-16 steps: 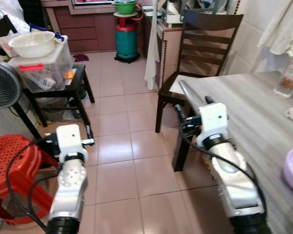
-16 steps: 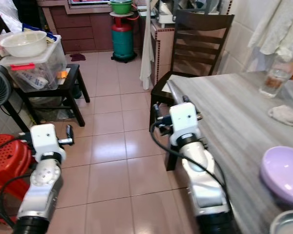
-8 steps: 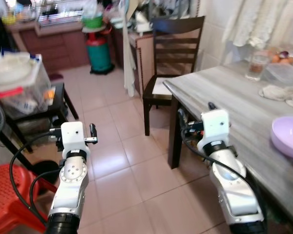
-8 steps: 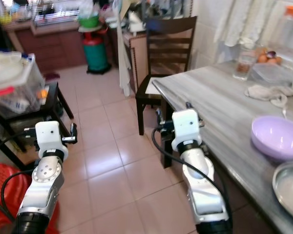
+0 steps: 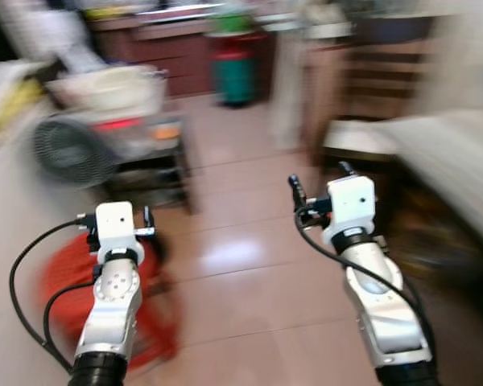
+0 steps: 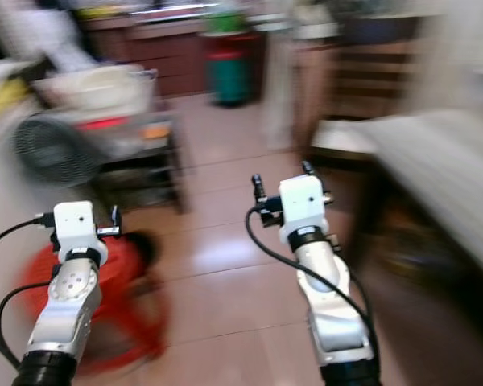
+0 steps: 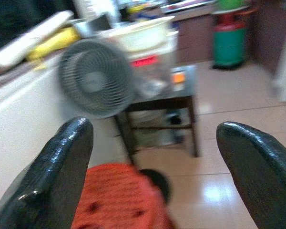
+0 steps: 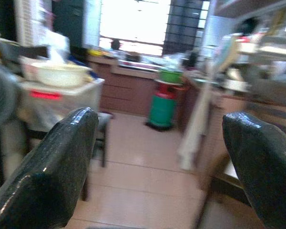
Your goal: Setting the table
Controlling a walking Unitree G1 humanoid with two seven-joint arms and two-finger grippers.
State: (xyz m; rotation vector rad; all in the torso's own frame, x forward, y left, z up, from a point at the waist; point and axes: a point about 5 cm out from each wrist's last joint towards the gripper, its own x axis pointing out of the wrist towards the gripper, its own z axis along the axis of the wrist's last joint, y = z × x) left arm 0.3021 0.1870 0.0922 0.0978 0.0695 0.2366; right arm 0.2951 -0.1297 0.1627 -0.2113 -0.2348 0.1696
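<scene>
Both grippers are spread wide and hold nothing. The left gripper (image 7: 152, 167) shows its two black fingers (image 7: 62, 176) far apart in the left wrist view, and between them lie a red stool (image 7: 121, 198) close below, a round fan (image 7: 95, 78) and a dark side table (image 7: 176, 102) that carries a clear storage box with a pale basin (image 7: 140, 36) on top. The right gripper (image 8: 157, 167) is equally released, its fingers (image 8: 52, 167) framing a green gas cylinder (image 8: 162, 107) by the brown cabinets, with a barred window above that the head cameras do not take in. In the head views, heavily smeared by camera motion, both arms are raised over the tiled floor (image 5: 241, 273): the left arm (image 5: 113, 273) above the red stool, the right arm (image 5: 362, 265) just left of the dining table (image 5: 459, 173). That grey table sits to the right of the gas cylinder and nearer the robot; its long axis seems to run away from the robot toward the far wall, though blur makes this uncertain. A dark chair (image 5: 378, 88) stands at its far end.
</scene>
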